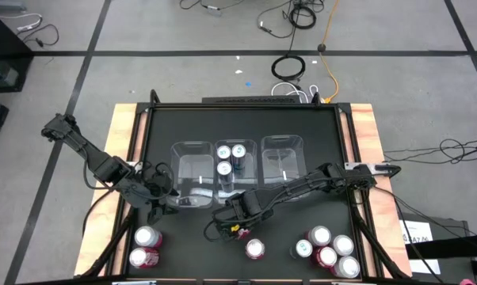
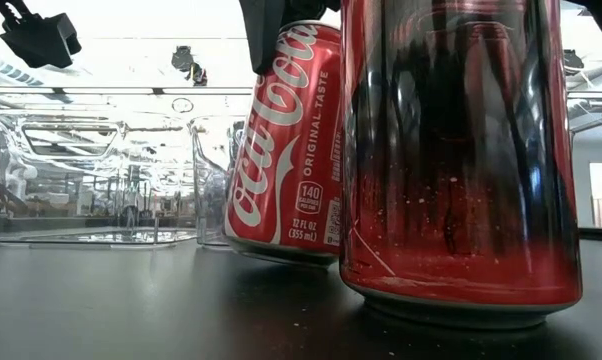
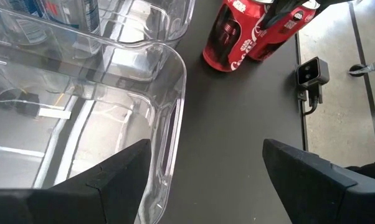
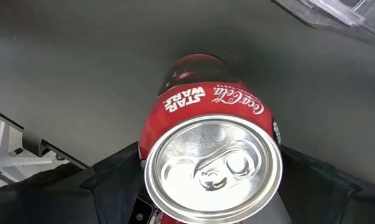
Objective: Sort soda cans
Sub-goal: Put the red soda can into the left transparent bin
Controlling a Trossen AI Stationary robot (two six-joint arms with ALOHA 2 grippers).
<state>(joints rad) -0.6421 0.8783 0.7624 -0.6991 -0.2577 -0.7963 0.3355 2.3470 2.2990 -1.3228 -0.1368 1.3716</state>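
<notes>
**Dark red can up front, its neighbour caught in your right jaws**

Closest to the low camera, a dark red can (image 2: 461, 160) is standing upright on the desk (image 1: 223, 123). Just behind it, the Coca-Cola can (image 2: 286, 140) is leaning to one side. Your right jaws are closing on that leaning can from above, spread as wide as its body, with its silver top showing between them. It is sitting in front of the middle bin (image 1: 217, 180), near the desk's front edge.

You are holding your left jaws well apart and empty, hovering at the near corner of the left bin (image 1: 175, 162).

To my eye you are partway into lifting this can. Since it is tilting, you are better off raising it straight up until it is clearing the dark red can beside it. Then you are carrying it over a bin rim, not dragging it. Keep your left arm where it is hanging, so that the two arms are not crossing over the bins.

You are working with twelve cans and three clear bins:
- Three blue cans (image 1: 225, 168) are standing in the middle bin.
- One is in your right jaws, and the dark red one is beside it.
- Two cans (image 1: 146, 236) are waiting at the front left.
- Five cans (image 1: 327, 256) are clustering at the front right.

The left bin and the right bin (image 1: 302, 158) are holding no cans.
</notes>
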